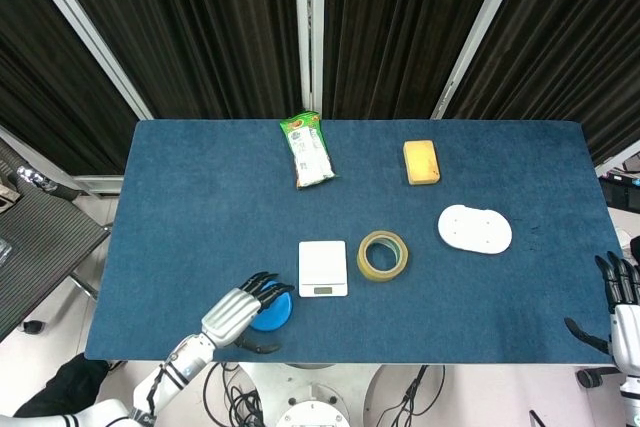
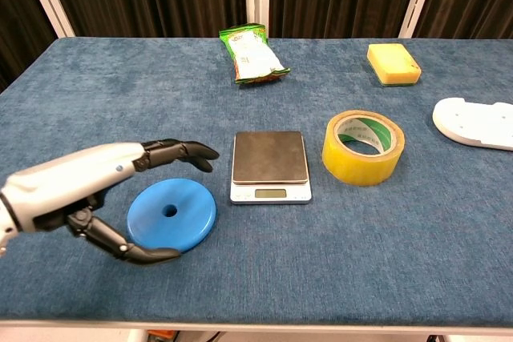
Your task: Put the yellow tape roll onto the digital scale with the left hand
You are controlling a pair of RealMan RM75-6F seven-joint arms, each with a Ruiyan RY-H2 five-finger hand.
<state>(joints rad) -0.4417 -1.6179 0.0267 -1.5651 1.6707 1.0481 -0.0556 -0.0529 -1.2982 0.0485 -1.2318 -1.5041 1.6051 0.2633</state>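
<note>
The yellow tape roll (image 1: 383, 255) (image 2: 363, 147) lies flat on the blue table, just right of the white digital scale (image 1: 323, 268) (image 2: 270, 166). Nothing sits on the scale's plate. My left hand (image 1: 243, 309) (image 2: 100, 190) hovers open over the blue disc (image 2: 171, 215), left of the scale, with its fingers spread and pointing toward the scale. It holds nothing. My right hand (image 1: 622, 309) shows only in the head view, off the table's right front corner, with its fingers apart and empty.
A green snack packet (image 1: 308, 150) (image 2: 252, 54) lies at the back centre. A yellow sponge (image 1: 421, 161) (image 2: 393, 63) sits at the back right. A white oval plate (image 1: 474, 229) (image 2: 477, 122) rests at the right.
</note>
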